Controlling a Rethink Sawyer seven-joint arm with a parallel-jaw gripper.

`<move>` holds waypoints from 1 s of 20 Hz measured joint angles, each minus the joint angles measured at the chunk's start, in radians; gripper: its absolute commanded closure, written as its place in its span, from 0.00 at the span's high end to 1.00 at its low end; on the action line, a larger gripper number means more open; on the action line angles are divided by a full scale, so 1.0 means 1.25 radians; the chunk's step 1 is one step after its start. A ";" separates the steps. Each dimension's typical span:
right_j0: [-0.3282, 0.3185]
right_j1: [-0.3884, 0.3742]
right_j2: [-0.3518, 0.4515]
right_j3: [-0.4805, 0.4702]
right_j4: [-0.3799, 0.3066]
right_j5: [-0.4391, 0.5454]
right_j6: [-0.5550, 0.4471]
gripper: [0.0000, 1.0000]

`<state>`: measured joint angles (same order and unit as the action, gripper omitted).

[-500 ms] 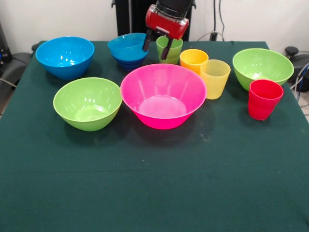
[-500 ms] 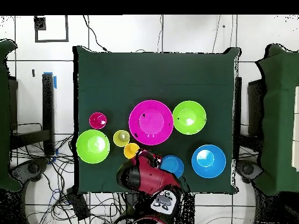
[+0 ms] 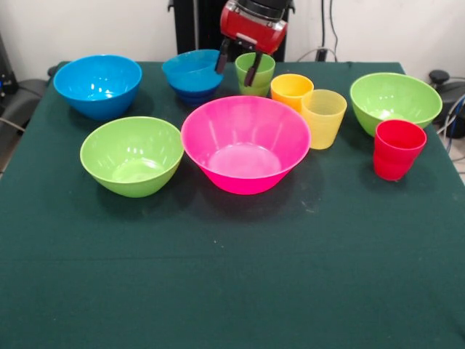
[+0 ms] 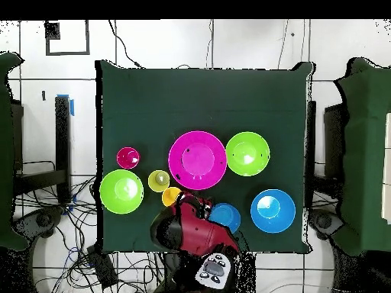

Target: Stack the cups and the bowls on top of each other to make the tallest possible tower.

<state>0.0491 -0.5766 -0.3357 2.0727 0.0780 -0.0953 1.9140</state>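
Nothing inside the pink bowl [image 3: 245, 142], either lime green bowl [image 3: 132, 154] [image 3: 395, 99], or the bright blue bowl [image 3: 97, 84] far left. Small blue tower [image 3: 192, 74] at the far edge, just left of the green cup [image 3: 255, 73]. Gripper [image 3: 238, 63] hanging over that green cup, fingers spread, pinching nothing. Orange cup [image 3: 290, 89], yellow cup [image 3: 323, 116], red cup [image 3: 397, 148] trailing off right. Loads of bare counter [image 3: 232, 276] up front.

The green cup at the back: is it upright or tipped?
Upright. The green cup stands on the table, open mouth up, the open tool hanging before it.
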 measured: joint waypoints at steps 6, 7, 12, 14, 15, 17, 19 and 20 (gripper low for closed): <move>-0.019 0.003 0.000 0.000 -0.011 0.000 0.000 1.00; -0.024 0.007 0.000 0.000 -0.012 0.000 0.000 1.00; -0.039 0.029 0.001 -0.006 -0.015 0.000 0.000 1.00; -0.045 0.048 0.006 -0.017 -0.018 0.000 0.000 1.00; -0.045 0.055 0.007 -0.021 -0.018 0.000 0.000 1.00; -0.045 0.072 0.010 -0.033 -0.018 0.000 0.000 1.00; -0.045 0.087 0.017 -0.046 -0.018 0.000 0.000 1.00; -0.045 0.092 0.020 -0.050 -0.018 0.000 0.000 1.00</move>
<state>-0.0069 -0.4617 -0.3112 2.0101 0.0559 -0.0956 1.9140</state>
